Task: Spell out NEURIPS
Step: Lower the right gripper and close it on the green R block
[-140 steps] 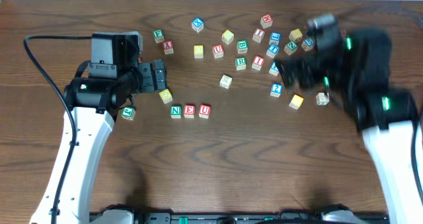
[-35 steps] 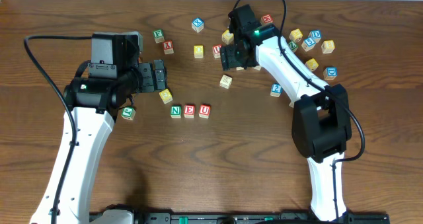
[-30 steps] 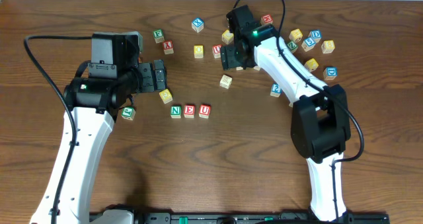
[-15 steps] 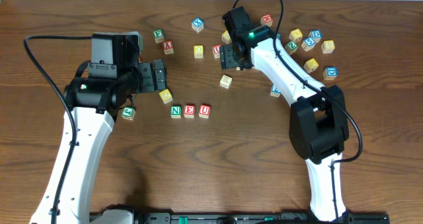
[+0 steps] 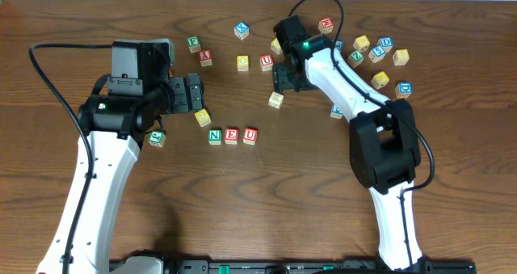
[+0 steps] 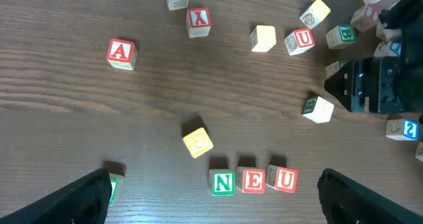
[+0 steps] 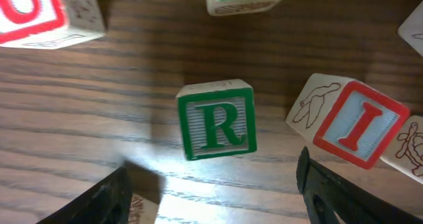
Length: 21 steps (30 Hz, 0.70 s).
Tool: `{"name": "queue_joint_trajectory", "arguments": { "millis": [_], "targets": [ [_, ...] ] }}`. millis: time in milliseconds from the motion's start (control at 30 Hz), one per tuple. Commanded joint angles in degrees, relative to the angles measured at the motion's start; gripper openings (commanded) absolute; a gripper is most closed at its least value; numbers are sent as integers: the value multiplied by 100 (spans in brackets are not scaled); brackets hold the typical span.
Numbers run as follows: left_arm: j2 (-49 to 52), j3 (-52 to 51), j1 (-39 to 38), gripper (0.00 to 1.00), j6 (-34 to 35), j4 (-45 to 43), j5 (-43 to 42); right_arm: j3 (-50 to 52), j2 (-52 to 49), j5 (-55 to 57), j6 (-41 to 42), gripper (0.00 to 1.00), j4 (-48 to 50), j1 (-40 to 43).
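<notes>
The cubes N (image 5: 215,135), E (image 5: 232,135) and U (image 5: 250,135) stand in a row at the table's middle. My left gripper (image 5: 194,94) hovers open behind them, and its wrist view shows N (image 6: 223,182), E (image 6: 254,180) and U (image 6: 284,179) below its spread fingers. My right gripper (image 5: 284,73) is open and low over the loose cubes at the back. In its wrist view the green R cube (image 7: 217,120) lies on the table just beyond the gap between the fingers, untouched. A red I cube (image 7: 353,125) lies tilted to its right. P and S are not legible.
Loose cubes lie around: a red A (image 5: 205,57), a yellow one (image 5: 203,117), a pale one (image 5: 276,99), a second red U (image 5: 266,61) and a cluster at the back right (image 5: 380,52). Another cube's corner (image 7: 142,207) sits by my right gripper's left finger.
The right arm has drawn in from the right and settled low over the R cube, its jaws narrowing slightly. The left arm and the N E U row have not moved.
</notes>
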State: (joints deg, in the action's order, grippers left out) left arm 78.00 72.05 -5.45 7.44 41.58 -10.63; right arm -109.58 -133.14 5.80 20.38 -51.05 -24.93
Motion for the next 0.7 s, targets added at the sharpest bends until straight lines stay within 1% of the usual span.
{"name": "queue_joint_trajectory", "arguments": {
  "millis": [0, 400, 500, 667],
  "targets": [
    [-52, 131, 9, 98, -33, -2, -33, -98, -50, -20, 61, 76, 24, 20],
    [-52, 131, 9, 98, -33, -2, -33, -101, -50, -140, 15, 75, 330, 9],
    [-52, 131, 9, 98, -33, -2, -33, -98, -50, -188, 17, 74, 400, 7],
    [-52, 131, 9, 98, -33, -2, -33, -98, -57, -188, 17, 70, 411, 7]
  ]
}}
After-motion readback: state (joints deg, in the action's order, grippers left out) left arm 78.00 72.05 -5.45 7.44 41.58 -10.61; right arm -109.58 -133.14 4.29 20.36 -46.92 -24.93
